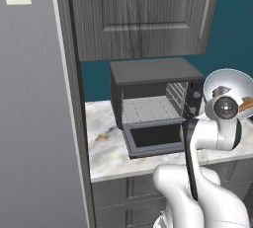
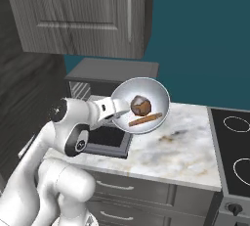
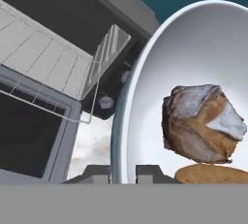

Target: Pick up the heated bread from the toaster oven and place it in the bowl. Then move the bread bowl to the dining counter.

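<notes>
My gripper (image 2: 116, 114) is shut on the left rim of the pale bowl (image 2: 152, 91), which hangs tilted in the air above the worktop, right of the toaster oven (image 2: 113, 70). The heated bread (image 2: 145, 119), a thin orange-brown stick, lies low in the bowl under a chunky brown lump (image 2: 141, 105). In the hand view the fingertips (image 3: 95, 172) straddle the rim of the bowl (image 3: 203, 43), with the bread (image 3: 213, 173) and lump (image 3: 201, 123) inside. In the left base view the toaster oven (image 1: 153, 74) stands with its door dropped open and wire rack bare, and the bowl (image 1: 228, 76) is behind my wrist.
A marble worktop (image 2: 180, 146) runs over grey drawers, with a black cooktop (image 2: 234, 146) at its right end. Dark wood wall cupboards (image 1: 143, 15) hang above the oven. A tall grey panel (image 1: 34, 123) closes the left side. The open oven door (image 1: 153, 140) juts over the worktop.
</notes>
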